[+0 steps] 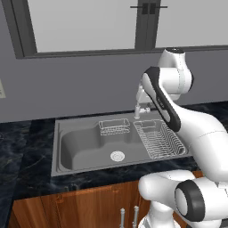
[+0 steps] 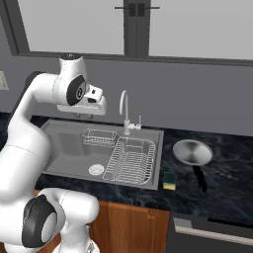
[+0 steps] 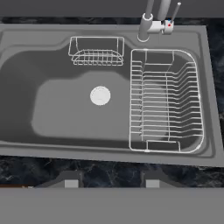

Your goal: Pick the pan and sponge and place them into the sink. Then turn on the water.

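The gripper (image 3: 109, 178) hangs above the sink (image 3: 26, 65), pointing down into the basin; its two dark fingertips (image 3: 65, 178) stand apart with nothing between them. In the right base view the hand (image 2: 91, 105) is poised over the basin's back left part, well clear of the metal.

Below it lies the wide grey steel sink with a round drain (image 3: 100, 96) in its floor. A small wire basket (image 3: 96, 51) hangs at the back wall, and a wire dish rack (image 3: 165, 101) fills the right part of the basin. A curved silver gooseneck faucet (image 2: 124, 109) rises behind the rack, its lever base (image 3: 154, 26) on the back rim.

The sink is set in a dark marbled countertop (image 2: 222, 197). On this counter, to the right of the sink, rests the pan (image 2: 192, 152), upright, its black handle (image 2: 199, 178) pointing toward the front edge. The sponge (image 2: 169, 180) lies just beside the sink's front right corner, near the pan but apart from it.

Wooden cabinet fronts (image 1: 67, 207) run under the counter. A grey wall (image 1: 67, 84) stands behind, with a dark-framed window (image 1: 84, 26) above.
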Motion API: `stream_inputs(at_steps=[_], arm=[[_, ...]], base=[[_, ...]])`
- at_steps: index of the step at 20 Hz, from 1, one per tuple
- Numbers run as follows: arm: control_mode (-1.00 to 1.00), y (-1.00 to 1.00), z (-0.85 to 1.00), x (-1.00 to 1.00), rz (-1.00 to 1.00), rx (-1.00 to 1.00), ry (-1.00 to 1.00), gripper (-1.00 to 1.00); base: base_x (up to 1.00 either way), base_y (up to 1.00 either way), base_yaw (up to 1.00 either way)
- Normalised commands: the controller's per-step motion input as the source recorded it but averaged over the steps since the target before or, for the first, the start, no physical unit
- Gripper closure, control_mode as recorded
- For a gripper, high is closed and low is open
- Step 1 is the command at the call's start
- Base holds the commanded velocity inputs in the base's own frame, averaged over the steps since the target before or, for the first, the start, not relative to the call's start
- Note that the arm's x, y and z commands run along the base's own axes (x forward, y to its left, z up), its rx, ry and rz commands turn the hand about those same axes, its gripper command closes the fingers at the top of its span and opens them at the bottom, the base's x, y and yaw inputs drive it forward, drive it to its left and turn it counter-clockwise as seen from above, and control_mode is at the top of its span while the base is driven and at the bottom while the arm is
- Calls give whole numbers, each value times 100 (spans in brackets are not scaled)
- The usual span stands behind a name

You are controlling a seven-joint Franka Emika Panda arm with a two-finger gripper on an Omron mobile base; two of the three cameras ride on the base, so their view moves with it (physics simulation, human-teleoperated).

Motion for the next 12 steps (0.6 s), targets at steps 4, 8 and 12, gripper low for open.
stream_inputs(at_steps=[4,8,12], arm=[[-100,-5,0,-1,0,0,0,-100],[-100,-12,0,-3,0,0,0,-100],[-100,-13,0,-8,1,0,0,-100]], base=[[0,0,0],[0,0,0],[0,0,0]])
